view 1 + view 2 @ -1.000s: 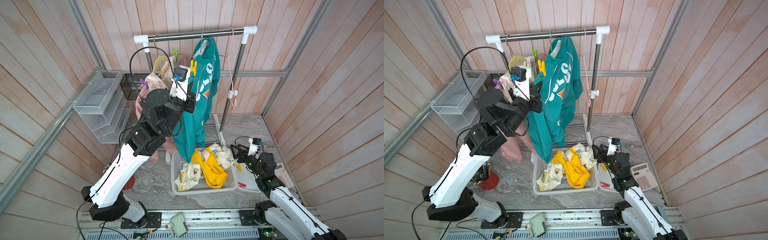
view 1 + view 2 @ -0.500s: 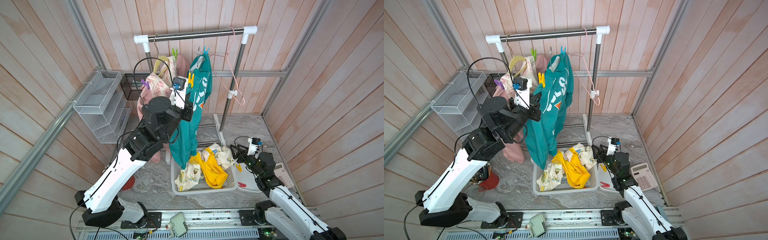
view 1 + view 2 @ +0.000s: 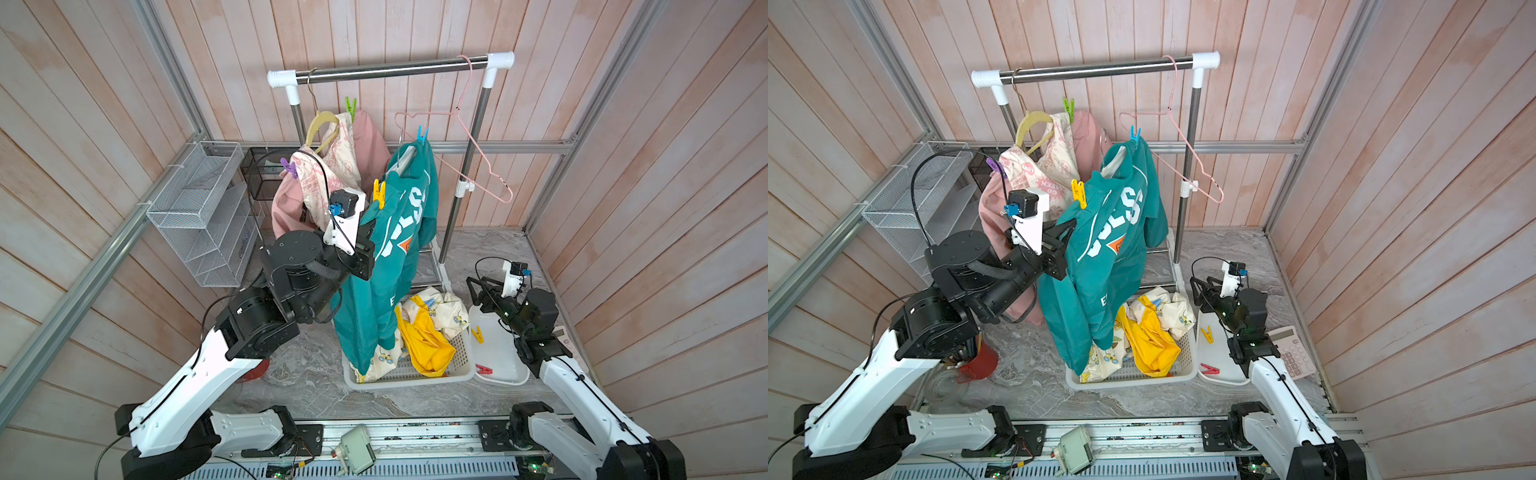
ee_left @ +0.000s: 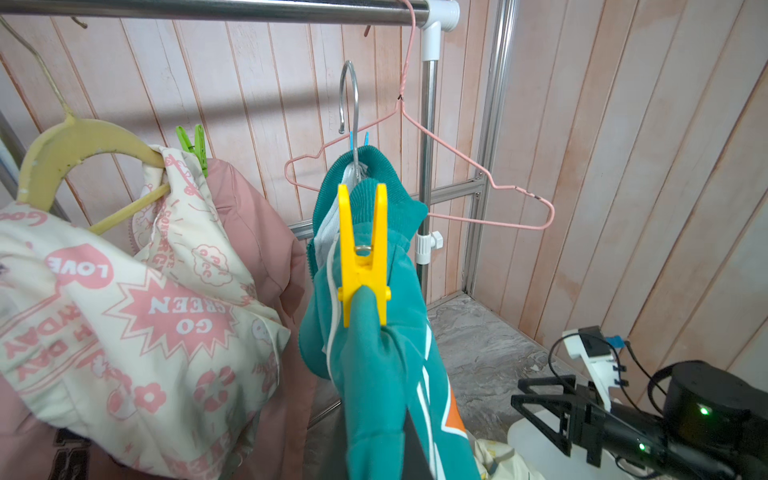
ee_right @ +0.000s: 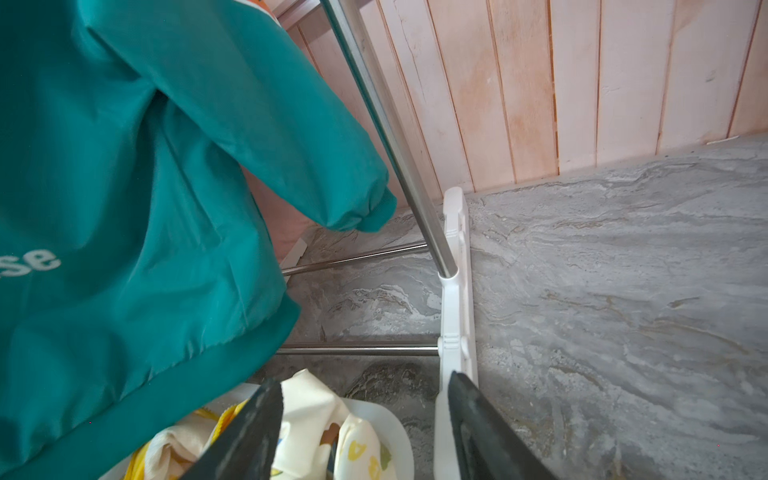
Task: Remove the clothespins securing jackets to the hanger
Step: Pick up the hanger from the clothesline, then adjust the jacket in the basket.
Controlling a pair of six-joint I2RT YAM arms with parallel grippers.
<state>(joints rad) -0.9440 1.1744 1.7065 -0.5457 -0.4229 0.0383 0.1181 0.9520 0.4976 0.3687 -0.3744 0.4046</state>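
Basket (image 3: 462,366) nearest the robot is filled by the yellow jacket (image 3: 424,347); right of it, the right end effector (image 5: 365,385) is held spread, empty. Farther left, the teal jacket (image 3: 1100,270) is pinched by the left end effector (image 3: 1068,229) (below a yellow clothespin (image 4: 362,253)). Farthest, the pink jacket (image 3: 372,143) is pinned by a green clothespin (image 3: 350,107) and a purple clothespin (image 3: 289,167).

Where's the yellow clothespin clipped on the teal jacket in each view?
Top views: yellow clothespin mid-picture, clipped on the teal jacket.
Left wrist: centre of the picture, handles up.
Right wrist: not in it.
Shared landmark: the teal jacket, in all four views.
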